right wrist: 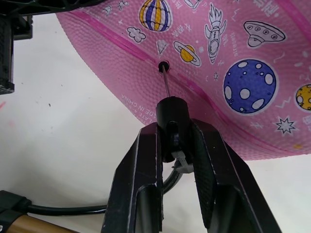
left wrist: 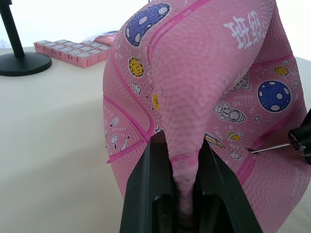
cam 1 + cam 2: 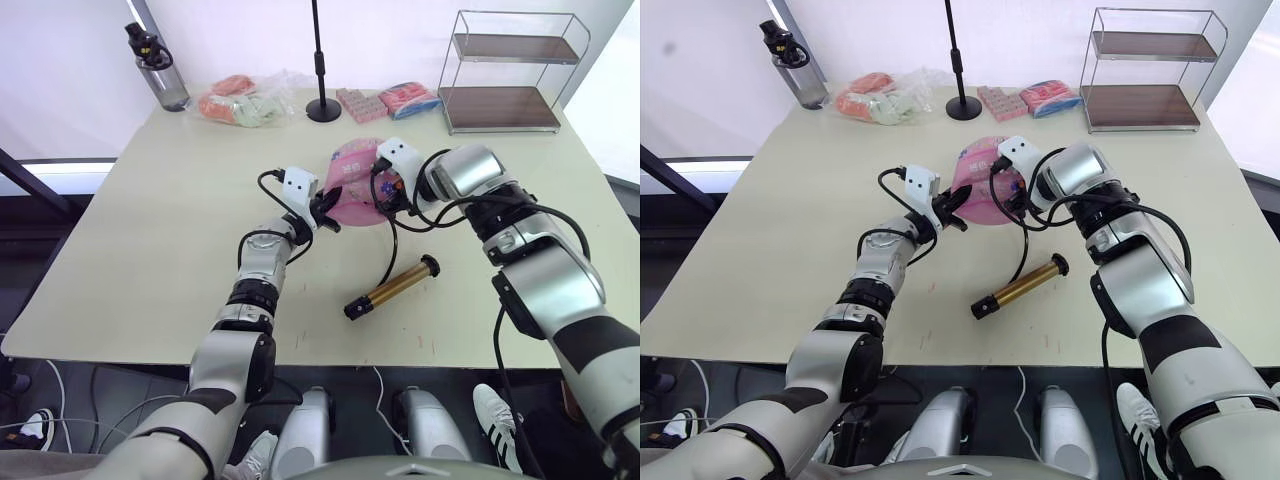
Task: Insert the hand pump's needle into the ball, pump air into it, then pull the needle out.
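Needle insertion. The saggy pink printed ball (image 3: pixel 355 185) sits at the centre of the pale surface (image 3: pixel 150 260). The left gripper (image 2: pixel 185 160) has its jaws clenched on a fold of ball skin. The right gripper (image 1: pixel 176 141) clamps the black fitting of the thin metal needle (image 1: pixel 166 80), whose tip meets the small dark valve hole (image 1: pixel 164 64). The gold-barrelled hand pump (image 3: pixel 392 287) lies at 5 o'clock of the ball. Judgement: keep the needle in line with the hole and push straight while the left jaws brace; a skewed push may bend it.
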Motion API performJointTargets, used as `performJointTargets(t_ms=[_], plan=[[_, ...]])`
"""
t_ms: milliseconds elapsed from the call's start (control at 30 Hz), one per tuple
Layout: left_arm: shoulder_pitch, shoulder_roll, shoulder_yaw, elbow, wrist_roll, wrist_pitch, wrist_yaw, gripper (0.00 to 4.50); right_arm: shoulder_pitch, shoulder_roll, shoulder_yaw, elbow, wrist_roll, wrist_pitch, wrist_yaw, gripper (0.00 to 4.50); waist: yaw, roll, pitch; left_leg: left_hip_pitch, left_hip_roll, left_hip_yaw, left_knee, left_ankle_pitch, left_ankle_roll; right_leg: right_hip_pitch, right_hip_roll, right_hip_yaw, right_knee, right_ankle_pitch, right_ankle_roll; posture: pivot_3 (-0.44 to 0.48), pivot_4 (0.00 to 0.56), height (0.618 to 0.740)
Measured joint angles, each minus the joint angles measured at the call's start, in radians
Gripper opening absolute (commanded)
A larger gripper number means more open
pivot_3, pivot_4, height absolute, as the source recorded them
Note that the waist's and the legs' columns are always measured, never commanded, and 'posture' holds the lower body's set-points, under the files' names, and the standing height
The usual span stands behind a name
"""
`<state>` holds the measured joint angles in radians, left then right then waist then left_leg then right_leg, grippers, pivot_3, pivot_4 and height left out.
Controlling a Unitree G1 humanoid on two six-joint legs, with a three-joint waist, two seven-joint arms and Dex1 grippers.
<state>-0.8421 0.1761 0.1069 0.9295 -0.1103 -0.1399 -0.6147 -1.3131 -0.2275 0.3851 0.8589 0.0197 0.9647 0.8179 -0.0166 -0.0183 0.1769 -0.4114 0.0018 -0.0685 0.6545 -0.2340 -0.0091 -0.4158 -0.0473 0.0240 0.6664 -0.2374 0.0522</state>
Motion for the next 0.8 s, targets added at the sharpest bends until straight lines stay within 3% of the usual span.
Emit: performJointTargets(t_ms=[800], plan=[[0.016,-0.012,0.031,-0.047,-0.082,0.161,-0.010,0.08,-0.103,0.110,0.147,0.232,-0.235,-0.249,0.083,0.31,-0.011,0.000,0.000,0.013,0.000,0.000,0.000,0.002,-0.004,0.009,0.000,0.001,0.007,0.000,-0.001,0.000,0.150,0.731]])
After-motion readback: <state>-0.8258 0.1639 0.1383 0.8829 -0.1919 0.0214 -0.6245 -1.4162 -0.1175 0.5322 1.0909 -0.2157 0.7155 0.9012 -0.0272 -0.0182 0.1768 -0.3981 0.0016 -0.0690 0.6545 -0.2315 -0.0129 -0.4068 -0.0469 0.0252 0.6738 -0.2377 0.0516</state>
